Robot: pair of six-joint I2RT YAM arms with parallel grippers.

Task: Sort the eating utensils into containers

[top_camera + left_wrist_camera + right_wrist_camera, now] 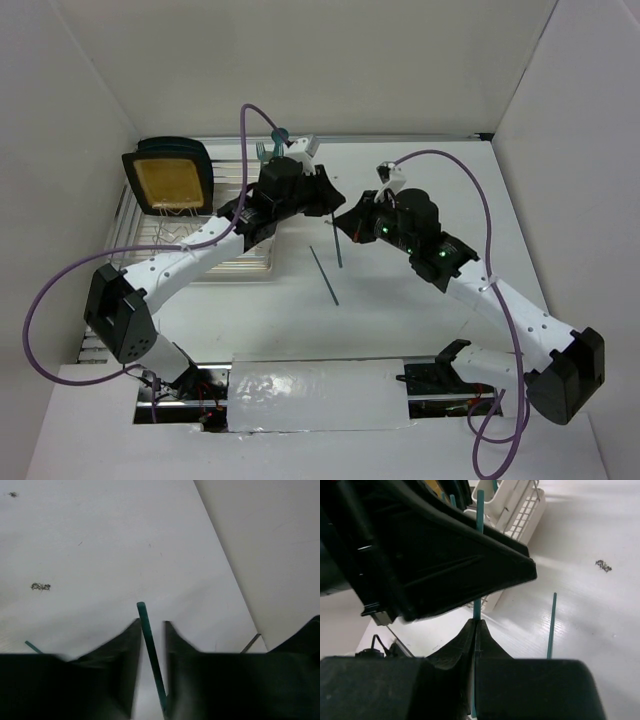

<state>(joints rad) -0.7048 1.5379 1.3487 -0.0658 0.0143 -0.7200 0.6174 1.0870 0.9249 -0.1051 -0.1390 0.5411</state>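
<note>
My right gripper is shut on a slim teal utensil held above the table. Its shaft runs up behind my left gripper. In the left wrist view a teal shaft stands between the left jaws, which are a little apart; it leans against one finger. Another teal utensil lies flat on the table. The cream-white containers stand at the back, with teal utensils upright in them.
A clear wire dish rack fills the left side and holds a yellow-and-black plate. A dark speck lies on the table. White walls close in the back and both sides. The two grippers are nearly touching.
</note>
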